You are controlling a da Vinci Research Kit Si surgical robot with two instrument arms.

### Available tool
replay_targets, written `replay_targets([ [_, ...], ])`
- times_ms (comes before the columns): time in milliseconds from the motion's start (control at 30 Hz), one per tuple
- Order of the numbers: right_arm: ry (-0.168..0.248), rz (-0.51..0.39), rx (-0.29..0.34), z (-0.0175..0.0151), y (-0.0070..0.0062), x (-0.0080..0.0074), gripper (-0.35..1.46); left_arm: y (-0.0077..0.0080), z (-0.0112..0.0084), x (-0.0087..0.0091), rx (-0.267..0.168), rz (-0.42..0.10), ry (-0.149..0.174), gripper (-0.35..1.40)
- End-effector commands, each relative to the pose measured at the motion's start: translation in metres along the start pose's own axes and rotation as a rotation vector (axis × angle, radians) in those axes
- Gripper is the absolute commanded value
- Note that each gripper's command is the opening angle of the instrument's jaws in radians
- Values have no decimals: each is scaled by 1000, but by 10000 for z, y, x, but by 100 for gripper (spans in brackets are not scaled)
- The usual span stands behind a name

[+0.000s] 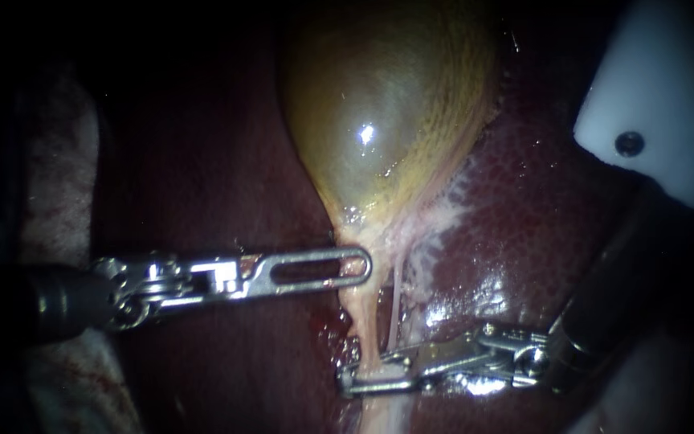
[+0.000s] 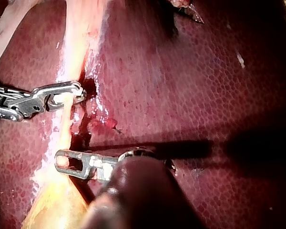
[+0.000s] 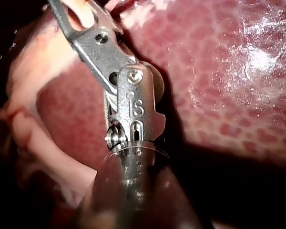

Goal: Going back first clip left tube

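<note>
Left instrument [image 1: 359,266] first: it comes in level and its tip lies flat across the neck of the gallbladder [image 1: 379,104]. Every view shows it face-on, so honestly I can't tell whether it's pinching anything or just resting there. Below that neck the left tube [image 1: 363,325] runs down over the liver [image 1: 540,201], pale and glistening, with a much thinner strand [image 1: 398,309] just beside it on the right. Further down, the right instrument [image 1: 363,378] has its 2 jaws closed around the left tube, 1 on each side and both touching it. I can't actually make out a clip, since the metal hides that spot. As for handling, I'd guess this tube is soft, wet and slippery, stretches a bit and then tears, so no yanking. Best place to grip looks like the free stretch between the 2 instruments, square across and clear of the strand. Backing off would want the jaws let go fully first, or the tube gets dragged along. Off at far right a white plastic piece [image 1: 660,96] sits well apart.
</note>
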Motion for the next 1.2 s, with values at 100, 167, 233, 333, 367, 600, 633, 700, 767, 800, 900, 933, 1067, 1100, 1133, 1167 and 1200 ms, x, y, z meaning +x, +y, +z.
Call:
replay_targets([
  [100, 0, 0, -1, 0, 0, 0, 22, 0, 0, 0, 0, 0, 0, -35],
  [167, 0, 0, -1, 0, 0, 0, 29, 0, 0, 0, 0, 0, 0, -35],
  [233, 0, 0, -1, -1, 0, 0, 33, 0, 0, 0, 0, 0, 0, -35],
  [333, 0, 6, -1, -1, 0, 0, 35, 0, 0, 0, 0, 0, 0, -35],
  [367, 0, 6, 0, -1, 0, 0, 36, 0, 0, 0, 0, 0, 0, -35],
  [600, -3, -34, 5, -6, 0, 2, 41, 0, 0, 0, 0, 0, 0, -35],
  [633, -4, -40, 5, -7, 0, 2, 41, 0, 0, 0, 0, 0, 0, -35],
  [700, -4, -45, 6, -8, 0, 2, 41, 0, 0, 0, 0, 0, 0, -35],
  [767, -5, -51, 7, -10, -1, 3, 41, 0, 0, 0, 0, 0, 0, -35],
  [800, -5, -56, 8, -11, -1, 3, 41, 0, 0, 0, 0, 0, 0, -35],
  [900, -2, -78, 0, -16, -2, 6, 42, 0, 0, 0, 0, 0, 0, -35],
  [933, -2, -88, -2, -19, -2, 8, 43, 0, 0, 0, 0, 0, 0, -35],
  [1067, -4, -114, -15, -31, -5, 17, 43, 0, 0, 0, 0, 0, 0, -35],
  [1100, -9, -122, -17, -34, -6, 19, 43, 0, 0, 0, 0, 0, 0, -35],
  [1133, -14, -130, -24, -38, -8, 22, 44, 0, 0, 0, 0, 0, 0, -35],
  [1167, -18, -138, -29, -41, -9, 24, 44, 0, 0, 0, 0, 0, 0, -35],
  [1200, -23, -147, -32, -45, -9, 26, 44, 0, 0, 0, 0, 0, 0, -35],
])
